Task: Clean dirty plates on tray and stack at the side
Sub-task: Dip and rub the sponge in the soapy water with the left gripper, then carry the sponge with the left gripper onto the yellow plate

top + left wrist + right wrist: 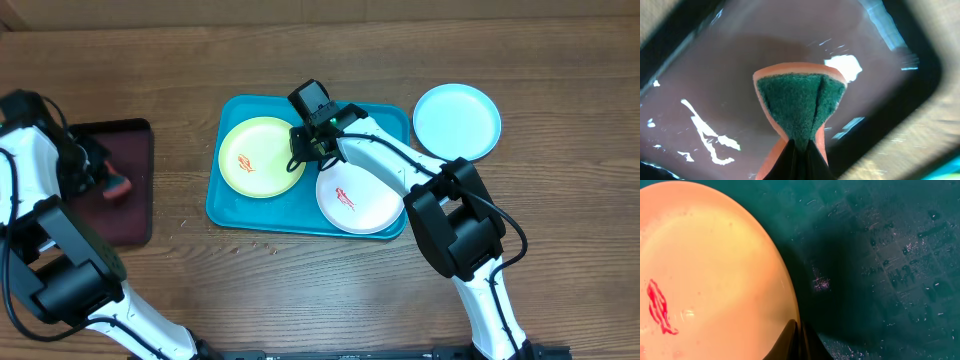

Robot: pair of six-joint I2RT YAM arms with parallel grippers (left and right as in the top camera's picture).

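Note:
On the teal tray (232,205) lie a yellow-green plate (255,158) and a white plate (358,198), each with a red smear. A pale blue plate (457,120) rests on the table just right of the tray, and no smear shows on it. My right gripper (303,150) is shut on the yellow-green plate's right rim. In the right wrist view the gripper (799,330) pinches the edge of that plate (715,270) above the tray floor (890,255). My left gripper (801,150) is shut on a green-faced orange sponge (800,100).
A dark maroon tray (130,210) lies at the far left, and the left gripper (105,180) hangs over it with the sponge. Its glossy floor (715,90) fills the left wrist view. Bare wooden table surrounds both trays.

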